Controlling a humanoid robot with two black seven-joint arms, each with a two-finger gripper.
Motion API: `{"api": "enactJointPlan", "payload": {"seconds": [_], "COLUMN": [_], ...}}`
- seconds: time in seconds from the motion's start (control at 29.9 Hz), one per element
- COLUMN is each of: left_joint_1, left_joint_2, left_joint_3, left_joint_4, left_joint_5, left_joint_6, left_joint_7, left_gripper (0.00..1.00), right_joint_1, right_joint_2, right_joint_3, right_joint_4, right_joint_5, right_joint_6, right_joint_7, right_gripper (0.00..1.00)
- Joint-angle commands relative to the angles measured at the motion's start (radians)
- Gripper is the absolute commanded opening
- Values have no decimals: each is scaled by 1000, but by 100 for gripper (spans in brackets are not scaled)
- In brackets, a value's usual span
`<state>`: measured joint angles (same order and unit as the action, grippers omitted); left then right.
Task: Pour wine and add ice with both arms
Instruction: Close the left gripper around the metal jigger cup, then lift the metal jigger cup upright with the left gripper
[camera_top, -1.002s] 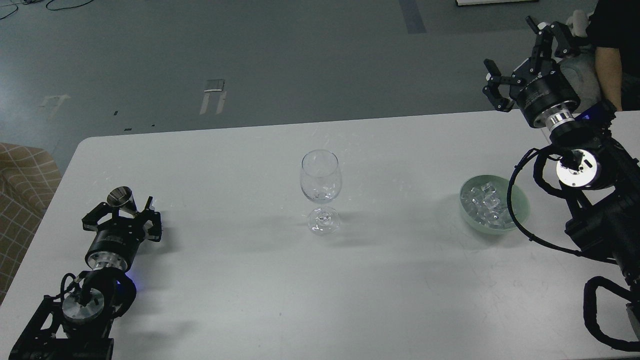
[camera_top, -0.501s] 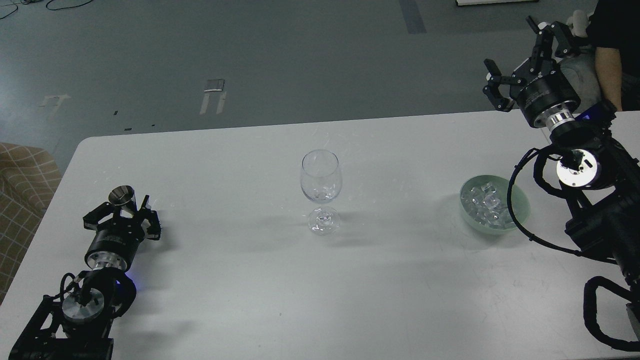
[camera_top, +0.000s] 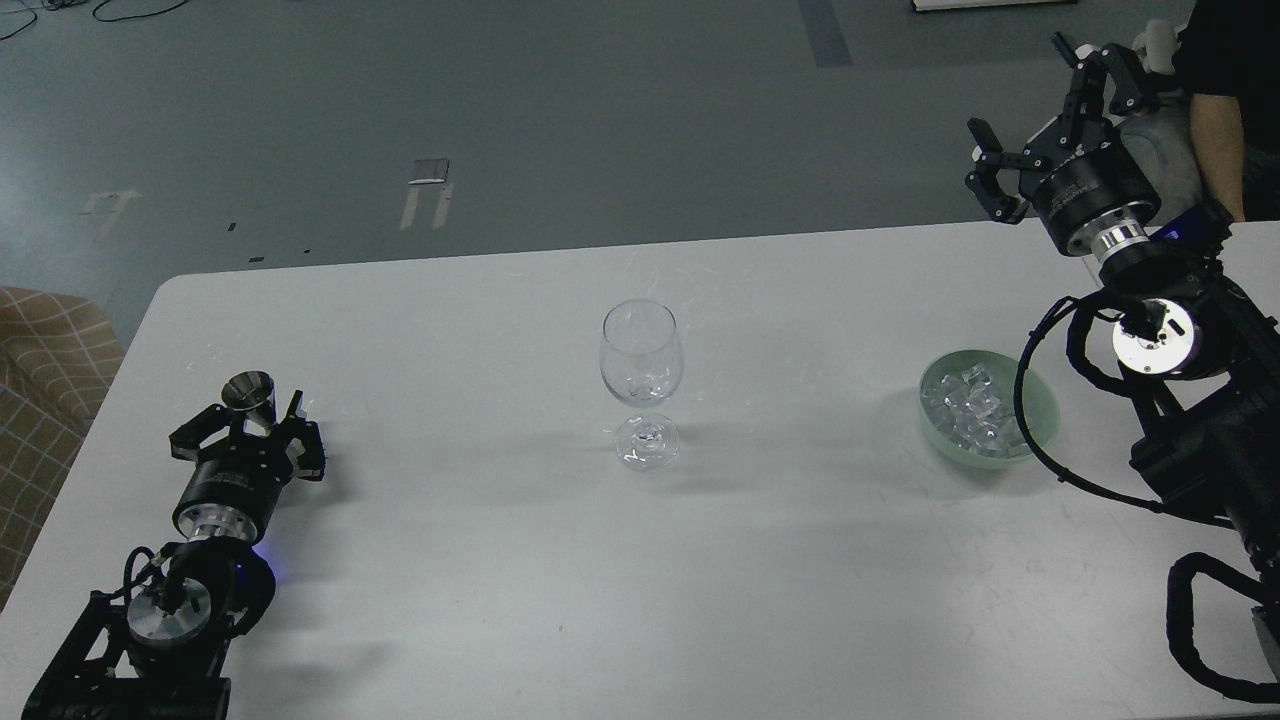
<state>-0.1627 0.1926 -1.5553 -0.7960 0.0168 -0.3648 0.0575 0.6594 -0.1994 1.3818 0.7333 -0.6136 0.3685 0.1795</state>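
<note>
A clear stemmed wine glass (camera_top: 641, 372) stands upright in the middle of the white table (camera_top: 500, 560); I see no liquid in it. A pale green bowl (camera_top: 1043, 418) at the right holds a heap of clear ice cubes (camera_top: 968, 405). My left gripper (camera_top: 250, 432) lies low at the table's left, its fingers partly open on either side of a small metal cone-shaped cup (camera_top: 250, 392) that stands between the fingertips. My right gripper (camera_top: 1035, 120) is raised beyond the table's far right edge, behind the bowl, open and empty.
A person in black (camera_top: 1220, 90) stands at the far right, just behind my right gripper. A beige checked seat (camera_top: 45, 370) is off the table's left edge. My right arm's looped cable (camera_top: 1030, 430) hangs over the bowl's right side.
My left gripper has closed slightly. The metal cup stands much as before between the partly open fingers. The right arm has hardly moved.
</note>
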Motion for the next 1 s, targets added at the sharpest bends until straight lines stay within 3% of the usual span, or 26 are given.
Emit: {"api": "enactJointPlan", "payload": {"seconds": [0.0, 0.37, 0.97], "left_joint_1": [0, -1, -6], "left_joint_2": [-1, 1, 1], "left_joint_3": [0, 0, -9], "left_joint_4": [0, 0, 0], "left_joint_5": [0, -6, -14], "left_joint_6": [0, -26, -42], "left_joint_7": [1, 8, 8], "left_gripper": [34, 22, 15], "right_joint_1": [0, -1, 0], "right_joint_2": [0, 0, 0], "right_joint_3": [0, -1, -1], "right_joint_4": [0, 0, 0], "right_joint_5": [0, 0, 0], "right_joint_6": [0, -11, -11], "right_joint_7": [2, 1, 0], "right_gripper": [100, 100, 100]}}
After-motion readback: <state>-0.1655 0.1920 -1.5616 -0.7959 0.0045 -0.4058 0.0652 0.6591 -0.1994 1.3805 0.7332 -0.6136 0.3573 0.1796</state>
